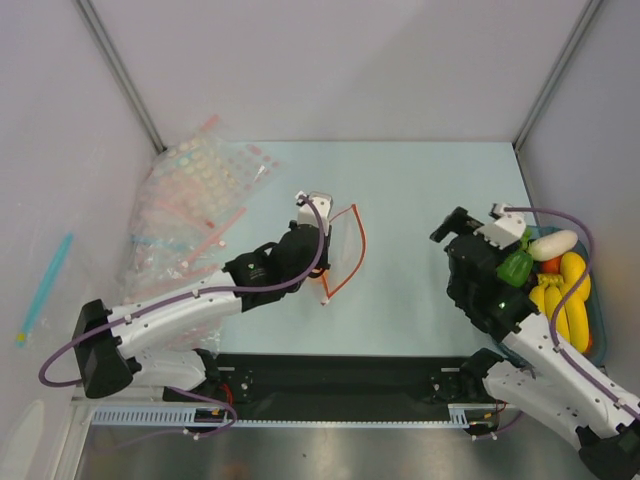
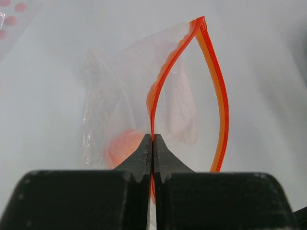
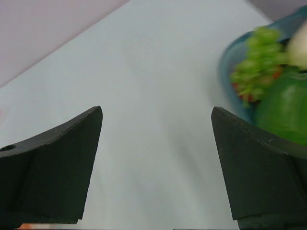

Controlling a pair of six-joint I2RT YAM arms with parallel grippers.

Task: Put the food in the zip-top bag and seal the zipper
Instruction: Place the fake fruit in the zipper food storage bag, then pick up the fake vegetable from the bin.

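1. While the left gripper (image 2: 152, 140) is clamping its jaws tight on one lip of the zipper (image 2: 218, 91), the other lip is bowing away to the right. The mouth of the zip-top bag (image 2: 110, 96) is therefore gaping in a leaf-shaped opening.
2. An orange ball (image 2: 122, 146) is showing through the clear film, lying inside the bag just left of the pinched fingertips.
3. From above, the bag (image 1: 343, 250) is sitting near the middle of the table (image 1: 420, 180), well apart from every wall. Bare surface is running beyond it to the far edge and rightward toward the other arm.
4. The right gripper (image 3: 157, 111) is hovering with its jaws spread wide and gripping nothing; only bare table is showing in the gap.
5. A blue dish (image 1: 597, 320) is lying at the table's right edge, close against the right wall and just beside the right arm. It is holding the white radish (image 1: 553, 243), a green piece (image 1: 515, 268) and the bananas (image 1: 560, 300).
6. In the right wrist view the dish rim is curving in at the upper right, just beyond the right finger; its contents are blurring there.
7. A heap of dotted bags (image 1: 195, 200) is crowding the far left corner, apart from the held bag.
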